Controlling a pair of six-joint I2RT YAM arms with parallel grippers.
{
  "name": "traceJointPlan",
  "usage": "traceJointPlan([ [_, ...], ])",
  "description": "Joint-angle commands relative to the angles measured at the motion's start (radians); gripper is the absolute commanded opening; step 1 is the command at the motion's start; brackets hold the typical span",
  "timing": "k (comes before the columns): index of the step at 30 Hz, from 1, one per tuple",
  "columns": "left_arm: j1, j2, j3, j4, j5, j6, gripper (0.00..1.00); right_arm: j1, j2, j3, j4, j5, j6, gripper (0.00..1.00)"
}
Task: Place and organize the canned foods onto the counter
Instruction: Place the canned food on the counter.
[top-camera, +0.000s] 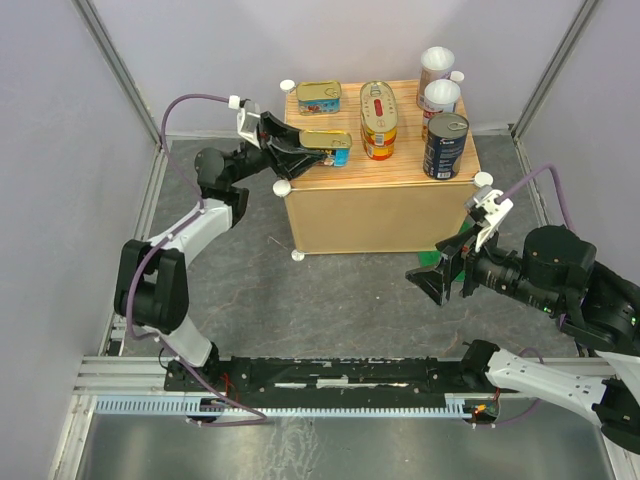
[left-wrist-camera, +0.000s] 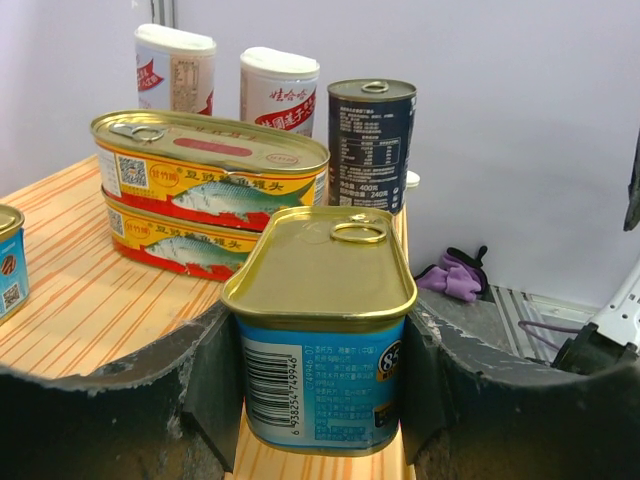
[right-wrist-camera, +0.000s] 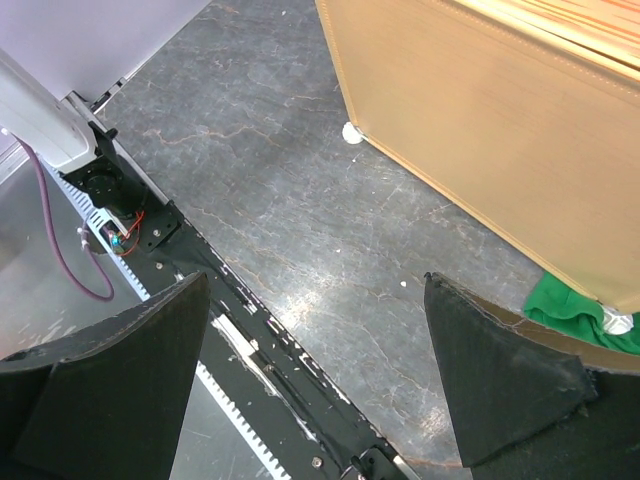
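We are clamping our left claw (top-camera: 316, 150) on the rectangular gold-lidded, blue-labelled tin (left-wrist-camera: 320, 275) on the light-wood striped table (top-camera: 380, 215); our right claw (right-wrist-camera: 318, 335) is hanging wide, empty.

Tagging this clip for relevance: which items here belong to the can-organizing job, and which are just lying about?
Job: counter, rectangular tin in left tool, second rectangular tin, stacked oval tins, white-lidded cans, dark blue can.
Lying about: green cloth.

Top cam's looking down from above and behind me; left wrist cam's sitting close over the bench (left-wrist-camera: 70, 290) top, right one's staring down at its side.
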Motion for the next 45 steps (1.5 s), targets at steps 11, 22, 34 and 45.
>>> traceJointPlan([
  [11,0.041,0.128,0.151,0.197,0.017,-0.03,0.03,-0.001,0.032,-0.001,0.036,0.045,-0.051,0.95],
  [22,0.053,0.18,0.191,0.203,0.052,-0.031,0.16,-0.002,0.049,-0.007,0.05,0.061,-0.059,0.95],
  [34,0.068,0.197,0.188,0.179,0.055,-0.027,0.38,-0.001,0.052,-0.021,0.064,0.066,-0.051,0.95],
  [45,0.07,0.194,0.198,0.065,0.052,0.042,0.54,-0.001,0.061,-0.019,0.066,0.069,-0.053,0.95],
])
